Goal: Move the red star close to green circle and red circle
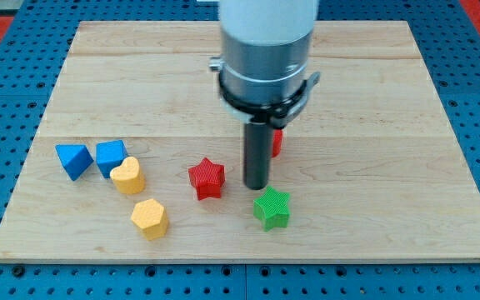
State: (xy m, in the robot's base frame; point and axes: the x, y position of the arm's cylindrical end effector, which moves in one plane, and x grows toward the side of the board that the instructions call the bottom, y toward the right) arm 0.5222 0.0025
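Observation:
The red star (207, 178) lies on the wooden board (373, 108) a little below its middle. My tip (257, 187) stands just to the view's right of the red star, with a small gap, and just above the green star (272, 207). A red block (277, 142), mostly hidden behind the rod, shows at the rod's right side; its shape cannot be made out. No green circle shows; the arm's body hides part of the board's middle and top.
At the view's left lie two blue blocks (73, 160) (111, 156), a yellow heart (128, 176) touching the right blue one, and a yellow hexagon (149, 218) near the bottom edge. A blue pegboard (473, 50) surrounds the board.

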